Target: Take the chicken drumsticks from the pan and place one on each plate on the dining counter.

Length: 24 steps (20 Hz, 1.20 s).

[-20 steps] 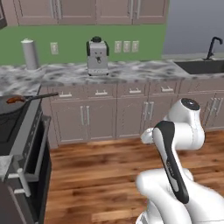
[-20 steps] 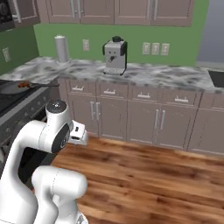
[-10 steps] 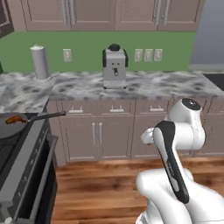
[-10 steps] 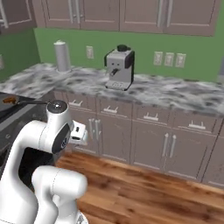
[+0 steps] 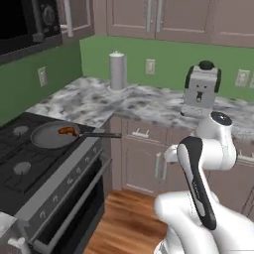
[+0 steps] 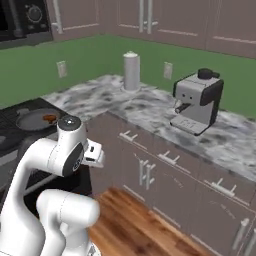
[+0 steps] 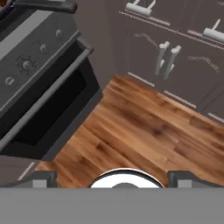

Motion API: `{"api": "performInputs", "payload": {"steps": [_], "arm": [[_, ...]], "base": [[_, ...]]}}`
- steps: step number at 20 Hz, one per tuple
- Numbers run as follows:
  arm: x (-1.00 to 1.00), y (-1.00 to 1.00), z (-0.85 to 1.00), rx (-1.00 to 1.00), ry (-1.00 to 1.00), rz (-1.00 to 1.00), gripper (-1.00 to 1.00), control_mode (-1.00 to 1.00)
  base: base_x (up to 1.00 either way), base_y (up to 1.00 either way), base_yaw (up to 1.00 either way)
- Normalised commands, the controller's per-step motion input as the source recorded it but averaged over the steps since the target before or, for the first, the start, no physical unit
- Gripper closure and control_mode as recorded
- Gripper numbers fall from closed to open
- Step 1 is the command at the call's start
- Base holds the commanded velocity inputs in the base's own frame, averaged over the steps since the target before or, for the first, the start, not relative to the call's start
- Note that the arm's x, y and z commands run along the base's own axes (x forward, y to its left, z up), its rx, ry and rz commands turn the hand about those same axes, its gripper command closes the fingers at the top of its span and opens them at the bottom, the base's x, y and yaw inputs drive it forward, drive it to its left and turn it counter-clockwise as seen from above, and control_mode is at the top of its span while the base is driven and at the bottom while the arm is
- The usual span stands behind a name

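Observation:
The grey pan [image 5: 49,135] sits on the black stove at the left, its dark handle [image 5: 101,134] pointing right toward the counter. A small orange-brown patch of chicken drumsticks [image 5: 68,131] lies at its right side; I cannot tell how many. The right base view has the pan [image 6: 31,120] and the meat [image 6: 49,118] at far left. My arm is folded close to the base, well right of the stove and apart from the pan. My gripper [image 7: 113,178] points down at the wooden floor, open and holding nothing, fingertips [image 7: 43,178] wide apart. The plates and dining counter are out of view.
The oven front [image 7: 39,105] with its long bar handle is below the stove. A marbled kitchen counter [image 5: 149,106] carries a paper towel roll [image 5: 117,71] and a coffee machine [image 6: 196,102]. Cabinet doors [image 7: 166,59] line the wall, above wooden floor [image 7: 131,127].
The whole picture has shifted, so the base has moved toward the stove; the pan now shows in full. The arm keeps its folded pose and the gripper stays open.

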Motion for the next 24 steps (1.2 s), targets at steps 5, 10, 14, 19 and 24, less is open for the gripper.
{"api": "performInputs", "payload": {"steps": [5, 10, 14, 19, 24], "arm": [[0.00, 0.00, 0.00, 0.00, 0.00, 0.00, -1.00, 1.00], [0.00, 0.00, 0.00, 0.00, 0.00, 0.00, -1.00, 1.00], [0.00, 0.00, 0.00, 0.00, 0.00, 0.00, -1.00, 1.00], [0.00, 0.00, 0.00, 0.00, 0.00, 0.00, -1.00, 1.00], [0.00, 0.00, 0.00, 0.00, 0.00, 0.00, -1.00, 1.00]], "base": [[0.69, -0.05, 0.80], [0.54, -0.09, 0.88], [0.37, -0.14, 0.80], [0.54, -0.15, 0.42], [0.60, -0.25, 0.03]]}}
